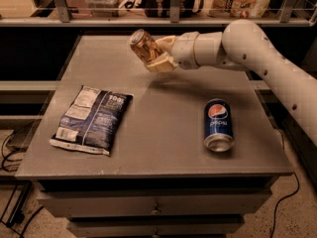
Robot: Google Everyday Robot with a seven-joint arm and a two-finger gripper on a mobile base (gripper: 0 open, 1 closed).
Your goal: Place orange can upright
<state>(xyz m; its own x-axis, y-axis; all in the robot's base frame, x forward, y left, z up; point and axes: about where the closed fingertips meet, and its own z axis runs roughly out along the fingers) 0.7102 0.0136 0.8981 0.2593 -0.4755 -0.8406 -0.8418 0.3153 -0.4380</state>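
above the table (163, 133), gripper (159, 53) seemingly clamps tilted orange can (142, 44).

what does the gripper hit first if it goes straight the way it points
Probably nothing: the gripper, holding the orange can, points left above the table's far part, well behind the chip bag, though depth is unclear.

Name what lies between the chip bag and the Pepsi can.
Bare tabletop only, in the camera view. The claw holds the orange can above the far side.
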